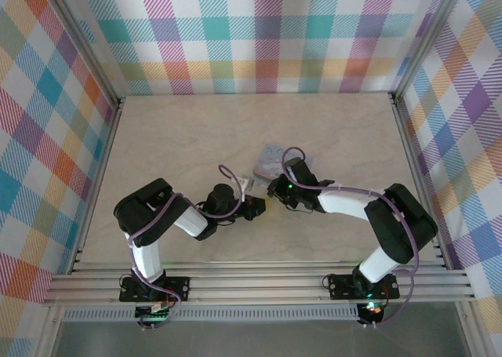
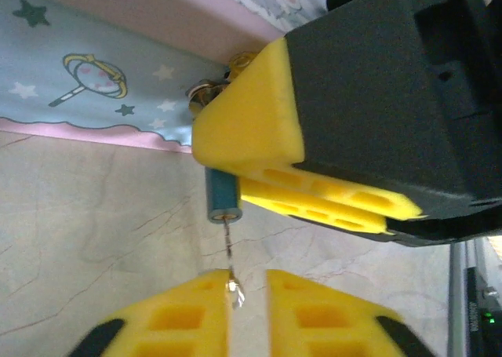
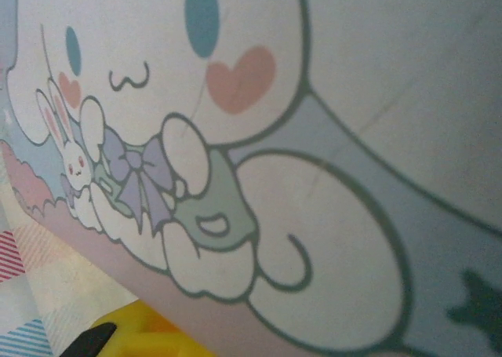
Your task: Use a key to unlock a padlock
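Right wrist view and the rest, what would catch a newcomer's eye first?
The cartoon print, a white long-eared character with pink cheeks, sits close up on the pale blue box in the right wrist view. In the left wrist view, the right gripper clamps the padlock, and the slim key runs from its dark blue body down to the left gripper.

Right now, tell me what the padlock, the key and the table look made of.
The padlock: probably plastic or a coated shell, smooth matte, dark blue with brass-coloured metal parts.
The key: looks metal, a thin grey sliver with a glint at its head.
The table: pale stone-look laminate, faint veins, slight sheen; could be real stone.
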Tool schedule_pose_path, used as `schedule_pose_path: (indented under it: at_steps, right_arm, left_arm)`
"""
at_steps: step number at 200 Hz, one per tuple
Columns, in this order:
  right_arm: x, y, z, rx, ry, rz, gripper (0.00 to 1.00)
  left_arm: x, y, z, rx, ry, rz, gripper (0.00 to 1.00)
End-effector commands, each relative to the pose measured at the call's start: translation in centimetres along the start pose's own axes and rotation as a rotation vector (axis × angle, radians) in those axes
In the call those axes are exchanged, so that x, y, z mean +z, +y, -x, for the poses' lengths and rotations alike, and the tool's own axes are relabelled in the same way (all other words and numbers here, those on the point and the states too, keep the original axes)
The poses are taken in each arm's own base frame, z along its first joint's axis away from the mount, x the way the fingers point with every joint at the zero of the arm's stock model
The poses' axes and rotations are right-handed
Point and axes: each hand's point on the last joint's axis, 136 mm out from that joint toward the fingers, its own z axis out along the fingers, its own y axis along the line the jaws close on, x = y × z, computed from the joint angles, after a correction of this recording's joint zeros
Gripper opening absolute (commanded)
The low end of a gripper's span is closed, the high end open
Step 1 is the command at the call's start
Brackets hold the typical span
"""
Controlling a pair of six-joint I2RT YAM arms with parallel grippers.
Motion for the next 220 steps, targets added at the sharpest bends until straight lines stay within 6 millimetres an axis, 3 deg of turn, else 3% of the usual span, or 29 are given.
schedule_pose_path:
  at_steps: [1, 33, 64, 130, 220]
  right_arm:
    - [0.4, -4.1, -3.1, 0.099, 0.127, -0.133, 0.0]
    - [0.3, -3.8, -2.7, 0.112, 0.113, -0.126, 0.0]
    - [0.2, -3.3, -2.6, 0.14, 0.106, -0.107, 0.0]
    - [0.1, -2.1, -2.2, 0.142, 0.102, -0.085, 0.0]
    - [0.2, -1.9, -2.3, 0.141, 0.109, -0.081, 0.0]
  left_arm:
    - [-0.9, -2.1, 2.6, 0.026, -0.061, -0.073, 0.27]
    - [-2.0, -1.2, 3.0, -0.008, -0.087, -0.044, 0.34]
    - [-2.4, -0.8, 2.2, -0.056, -0.077, -0.046, 0.33]
    - [-0.9, -0.6, 0.9, -0.131, -0.053, -0.122, 0.31]
    - [0.1, -0.4, 1.2, -0.121, -0.051, -0.125, 0.24]
